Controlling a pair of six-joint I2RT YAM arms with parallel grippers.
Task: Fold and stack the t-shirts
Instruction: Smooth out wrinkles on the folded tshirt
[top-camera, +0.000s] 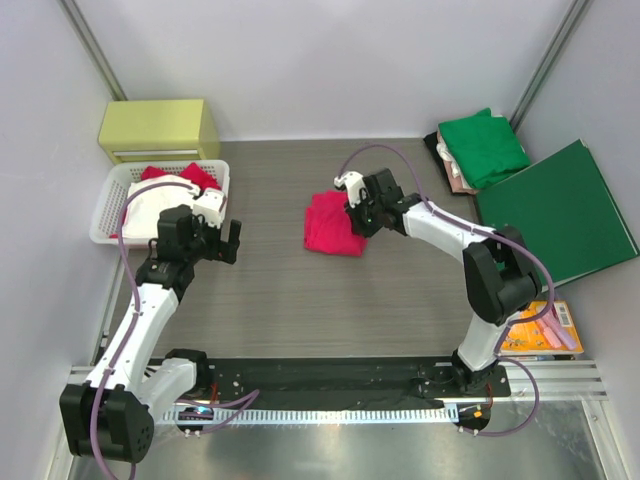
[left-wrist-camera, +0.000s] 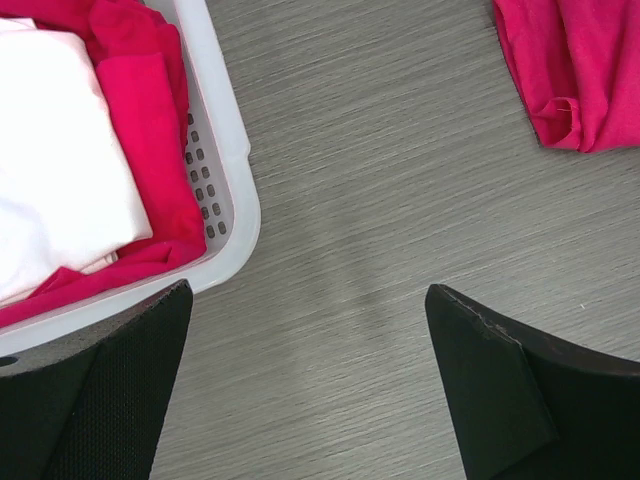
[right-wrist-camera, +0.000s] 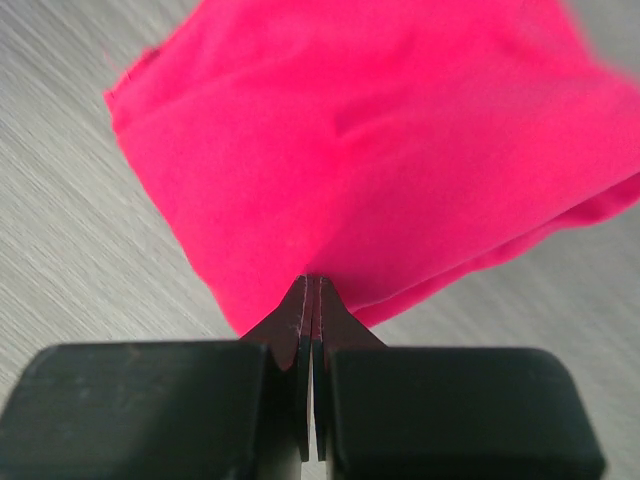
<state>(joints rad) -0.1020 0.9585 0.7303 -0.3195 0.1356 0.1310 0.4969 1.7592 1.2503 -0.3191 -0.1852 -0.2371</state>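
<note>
A bright pinkish-red t-shirt (top-camera: 330, 225) lies bunched and partly folded at the middle of the table. It also shows in the left wrist view (left-wrist-camera: 570, 70) and the right wrist view (right-wrist-camera: 380, 130). My right gripper (top-camera: 357, 215) is shut on its right edge, the cloth pinched at the fingertips (right-wrist-camera: 313, 282). My left gripper (top-camera: 232, 240) is open and empty above bare table, just right of the basket (left-wrist-camera: 310, 290). A folded green t-shirt (top-camera: 485, 145) lies at the back right on top of a pale beige-pink one (top-camera: 455, 172).
A white basket (top-camera: 100, 212) at the left holds white and pinkish-red cloth; its rim shows in the left wrist view (left-wrist-camera: 232, 150). A yellow-green box (top-camera: 158, 128) stands behind it. A dark-green folder (top-camera: 555, 215) lies at the right, an orange packet (top-camera: 545, 325) near it.
</note>
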